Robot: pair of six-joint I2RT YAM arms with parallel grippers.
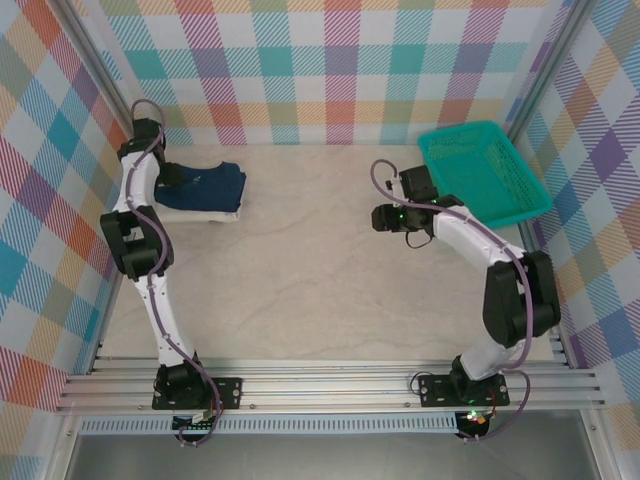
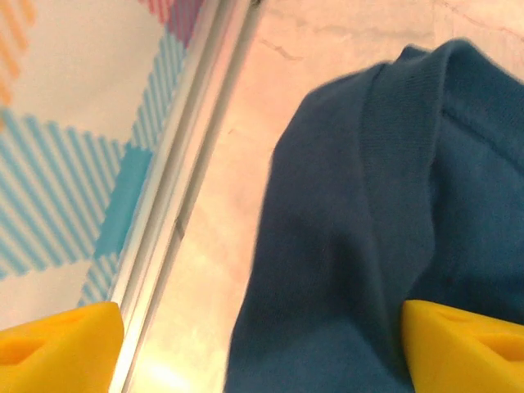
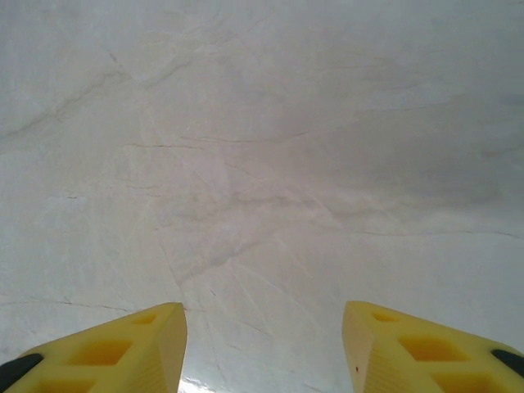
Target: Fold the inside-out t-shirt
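Top external view: one table (image 1: 330, 280) with a pale marbled surface is enclosed on three sides by pastel plaid walls (image 1: 340, 70). Aluminium rails (image 1: 330, 385) are run along the near edge.

Count: two arms, namely left arm (image 1: 140, 240) and right arm (image 1: 505, 285); one teal basket (image 1: 470, 131); one inside-out t-shirt (image 1: 210, 187); one white cloth (image 1: 218, 214).

The teal basket is set at the far right corner. The inside-out t-shirt, dark navy, is seen folded at the far left edge. It is laid upon the white cloth, of which a strip is exposed at the near side.

The left gripper (image 2: 262, 327) is held over the inside-out t-shirt with fingers spread wide and nothing clasped. One finger is placed over navy cloth, the other toward the side rail (image 2: 184, 188).

The right gripper (image 3: 262, 315) is held over bare surface near the teal basket, fingers parted, nothing between them.
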